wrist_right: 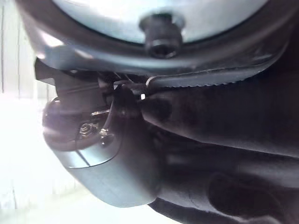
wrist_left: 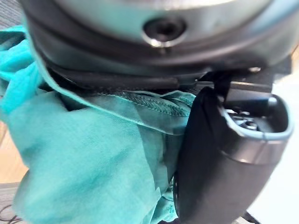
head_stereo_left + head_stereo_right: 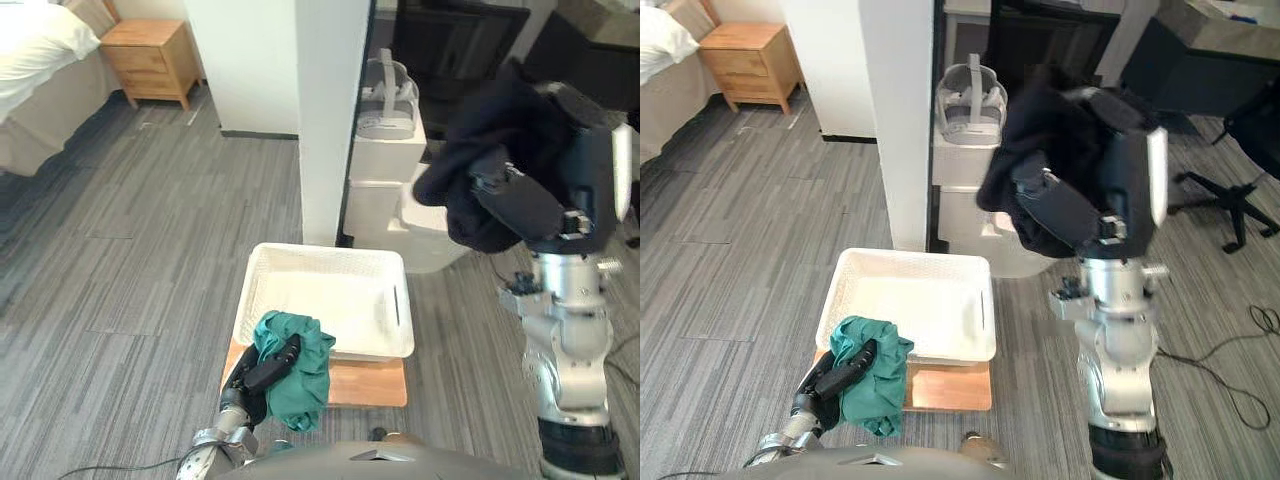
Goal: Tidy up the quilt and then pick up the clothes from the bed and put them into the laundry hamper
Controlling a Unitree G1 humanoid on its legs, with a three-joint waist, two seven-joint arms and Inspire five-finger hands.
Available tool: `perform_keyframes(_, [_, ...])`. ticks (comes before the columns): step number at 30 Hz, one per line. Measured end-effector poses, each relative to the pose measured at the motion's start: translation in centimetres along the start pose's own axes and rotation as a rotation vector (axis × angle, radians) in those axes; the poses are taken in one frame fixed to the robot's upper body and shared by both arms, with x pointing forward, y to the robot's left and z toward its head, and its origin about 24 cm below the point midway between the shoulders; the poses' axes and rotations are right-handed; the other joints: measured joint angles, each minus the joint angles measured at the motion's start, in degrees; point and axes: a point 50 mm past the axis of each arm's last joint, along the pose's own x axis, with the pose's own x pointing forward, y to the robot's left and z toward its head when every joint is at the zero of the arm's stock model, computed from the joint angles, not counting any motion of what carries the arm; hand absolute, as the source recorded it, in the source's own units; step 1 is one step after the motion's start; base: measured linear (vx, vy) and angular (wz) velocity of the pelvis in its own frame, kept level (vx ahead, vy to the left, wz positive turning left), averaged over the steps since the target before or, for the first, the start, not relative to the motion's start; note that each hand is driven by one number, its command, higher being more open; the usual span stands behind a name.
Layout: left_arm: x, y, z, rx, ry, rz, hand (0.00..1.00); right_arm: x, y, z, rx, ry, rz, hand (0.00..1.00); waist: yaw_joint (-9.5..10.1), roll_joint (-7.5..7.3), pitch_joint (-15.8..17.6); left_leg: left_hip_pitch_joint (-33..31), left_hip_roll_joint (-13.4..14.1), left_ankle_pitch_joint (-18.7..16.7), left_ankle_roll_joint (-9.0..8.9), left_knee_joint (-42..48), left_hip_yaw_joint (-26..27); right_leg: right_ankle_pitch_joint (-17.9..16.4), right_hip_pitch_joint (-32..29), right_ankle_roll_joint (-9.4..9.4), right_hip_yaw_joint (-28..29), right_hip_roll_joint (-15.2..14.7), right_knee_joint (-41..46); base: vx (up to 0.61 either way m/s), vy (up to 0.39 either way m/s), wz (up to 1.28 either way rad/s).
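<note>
The white slatted plastic hamper is looked down on by both head eyes; wrist views are set very close against teal cloth and black cloth.

No text, label, number or sign is legible. The laundry hamper has plain white walls, and if the white boxes beside the pillar bear any print, it is too small to make out.

My right arm is stacked silver-grey cylinders. My right hand and left hand are glossy black, with 1 hex screw in each grey wrist ring.
</note>
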Motion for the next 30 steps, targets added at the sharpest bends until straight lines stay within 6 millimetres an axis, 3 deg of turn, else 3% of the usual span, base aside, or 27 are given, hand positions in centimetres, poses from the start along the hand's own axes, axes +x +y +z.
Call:
perform_keyframes(5, [0.5,-0.9,-0.2,0.008,0.015,-0.050,0.00,1.0,1.5,-3.2,0.012,0.216,0.078,0.00,1.52,0.09,-0.58,0.76,-0.01,0.98,-0.12,-1.50,-0.21,0.20,1.63,-0.27,-1.75,-0.13,-0.43,0.03,0.016,0.37])
perform_keyframes(10, [0.5,-1.1,-0.1,0.005,0.030,-0.062,0.00,-1.2,1.5,-8.5,-0.037,0.535,0.028,0.00,1.77,0.22,-0.64,0.51,-0.15,1.24,-0.16,-2.11,-0.28,0.65,2.21,-0.42,-3.13,-0.26,-1.24,0.01,0.023,0.15])
perform_keyframes(16, [1.0,-1.5,0.1,-0.002,0.043,-0.079,0.00,-2.1,1.6,-10.0,-0.065,0.610,-0.039,0.00,1.64,1.62,-1.52,0.59,-0.74,1.24,-0.16,-1.64,0.21,1.27,2.82,0.14,-3.24,-0.85,-1.69,0.02,0.013,0.02])
perform_keyframes(18, [1.1,-1.6,0.1,-0.006,0.040,-0.082,0.00,-2.2,1.9,-10.5,-0.061,0.628,-0.041,0.00,1.61,1.66,-1.55,0.11,-0.72,1.24,-0.16,0.33,0.63,2.39,3.45,-0.66,-3.29,-1.01,-2.27,0.01,0.020,0.08])
perform_keyframes(19, [1.6,-1.7,0.5,0.009,0.032,-0.096,0.00,-2.5,2.2,-11.4,-0.049,0.659,-0.069,0.00,1.69,-0.57,-0.39,-3.95,-1.08,-0.47,0.15,7.79,2.01,3.86,4.71,-0.86,-3.20,-3.28,-3.03,-0.01,0.043,0.19])
perform_keyframes(20, [1.7,-1.9,0.5,0.009,0.030,-0.102,0.00,-2.8,2.4,-11.8,-0.058,0.676,-0.076,0.00,1.89,-0.77,-0.75,-3.69,-0.71,-1.02,0.66,3.04,3.95,3.95,4.82,-0.78,-3.02,-3.70,-2.95,-0.04,0.060,0.37])
perform_keyframes(21, [1.9,-2.6,0.4,0.004,0.031,-0.127,0.00,-2.9,2.3,-12.3,-0.071,0.697,-0.088,0.00,1.30,1.22,-1.63,-2.94,1.70,5.52,0.71,-6.31,5.44,4.00,4.77,-0.46,-3.77,-2.40,-2.82,-0.05,0.062,0.18])
perform_keyframes(22, [2.3,-3.4,0.2,-0.008,0.034,-0.148,0.00,-3.6,2.6,-13.2,-0.062,0.742,-0.105,0.00,1.84,0.87,-1.66,-2.65,1.05,7.90,0.95,-6.46,6.20,3.72,4.81,0.33,-3.24,-3.00,-2.49,-0.01,0.075,0.13])
perform_keyframes(27, [2.5,-3.7,0.2,-0.004,0.033,-0.158,0.00,-5.3,6.1,-14.9,0.024,0.842,-0.066,0.00,1.95,0.38,-1.59,-2.38,0.20,8.05,1.18,-7.43,6.02,3.83,4.58,0.50,-3.15,-3.65,-2.38,0.00,0.014,0.01])
perform_keyframes(28, [2.6,-3.7,0.3,0.004,0.033,-0.161,0.00,-6.0,6.6,-15.2,0.013,0.859,-0.051,1.00,1.99,0.41,-1.57,-2.39,0.23,8.32,1.50,-7.56,5.89,3.80,4.60,0.45,-3.21,-3.55,-2.39,-0.04,-0.042,0.05])
perform_keyframes(30, [2.7,-3.6,0.6,0.014,0.028,-0.163,0.00,-7.5,7.5,-15.5,0.017,0.897,-0.047,1.00,1.87,0.42,-1.57,-2.28,0.35,9.07,1.34,-8.24,5.69,3.68,4.50,0.27,-3.20,-3.29,-2.39,-0.05,-0.053,0.05])
